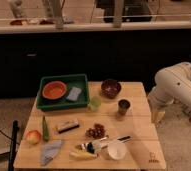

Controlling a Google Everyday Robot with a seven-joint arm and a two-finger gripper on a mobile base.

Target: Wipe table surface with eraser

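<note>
Hanging beside the table [139, 136] edge, tool [159, 116], cannot tell its state, eraser [68, 126] on tabletop, well apart

The eraser [68, 125] is a small oblong block, pale on top with a dark strip along its underside. It lies flat on the worktop [139, 135], in the left half and somewhat toward the front edge, its long side running roughly along that edge with a slight tilt. The worktop is a light wooden surface with faint board seams. The tool [158, 116] hangs just beyond the worktop's right edge, well apart from the eraser.
</note>
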